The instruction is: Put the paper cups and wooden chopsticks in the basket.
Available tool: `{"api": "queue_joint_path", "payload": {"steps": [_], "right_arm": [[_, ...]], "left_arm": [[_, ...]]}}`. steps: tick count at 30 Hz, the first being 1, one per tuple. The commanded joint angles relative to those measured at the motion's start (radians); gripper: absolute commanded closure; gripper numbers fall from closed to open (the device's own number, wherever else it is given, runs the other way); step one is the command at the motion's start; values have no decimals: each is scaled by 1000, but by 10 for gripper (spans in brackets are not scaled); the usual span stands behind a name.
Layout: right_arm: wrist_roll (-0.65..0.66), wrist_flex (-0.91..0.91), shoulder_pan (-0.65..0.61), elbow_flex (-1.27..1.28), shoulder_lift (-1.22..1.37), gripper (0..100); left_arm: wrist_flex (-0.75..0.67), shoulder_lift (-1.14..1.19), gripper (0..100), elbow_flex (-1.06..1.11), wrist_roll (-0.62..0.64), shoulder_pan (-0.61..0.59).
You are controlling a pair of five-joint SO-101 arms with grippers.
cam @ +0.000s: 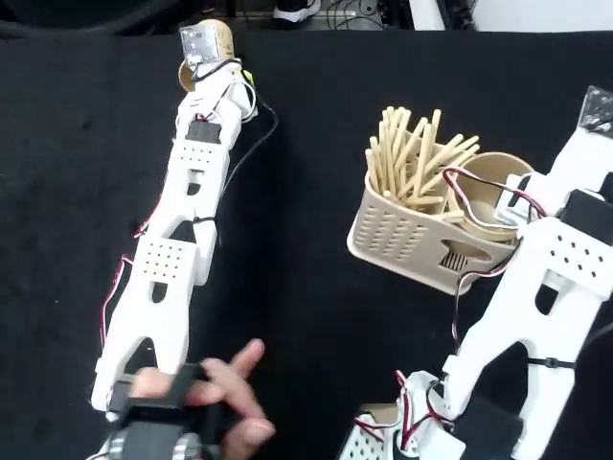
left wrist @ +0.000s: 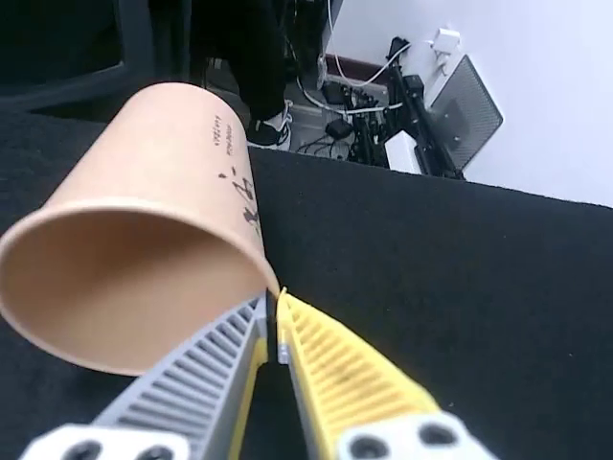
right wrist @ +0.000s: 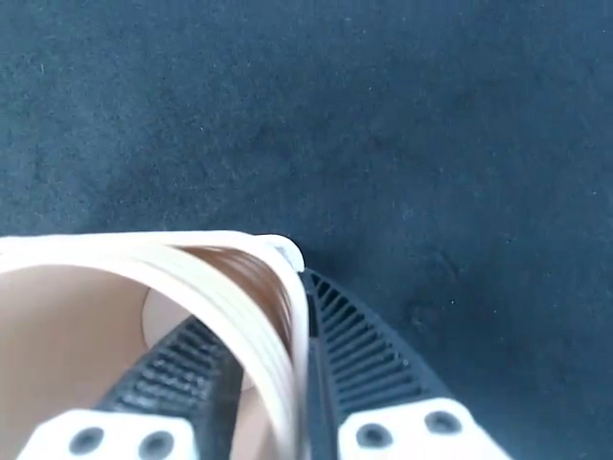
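My left gripper is at the far left of the table, shut on the rim of a brown paper cup. In the left wrist view the grey and yellow fingertips pinch the rim of that cup, which lies tilted on its side. A beige basket stands at centre right. It holds many wooden chopsticks and several nested paper cups. My right gripper is at those cups, and in the right wrist view it is shut on the stacked cup rims, one finger inside and one outside.
The black cloth table lies bare between the two arms. A person's hand rests at the base of the left arm near the front edge. Cables and equipment lie on the floor beyond the table's far edge.
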Motion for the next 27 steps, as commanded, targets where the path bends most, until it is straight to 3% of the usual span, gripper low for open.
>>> {"api": "queue_joint_path", "payload": {"steps": [1,7,12,20,25,27], "right_arm": [[6,-46,-3,1,-10,985],[6,-46,-8,-4,-10,985],[6,-44,-11,-7,-10,985],[5,-41,-9,-7,-10,985],[5,-41,-9,-5,-10,985],[5,-41,-9,-5,-8,985]], "left_arm": [[87,-25,971,-156,2,-44],[273,-58,971,-278,123,-153],[525,-219,971,-277,163,-153],[594,-288,963,-277,164,-142],[585,-219,730,-269,175,-110],[552,-178,676,-274,259,-105]]}}
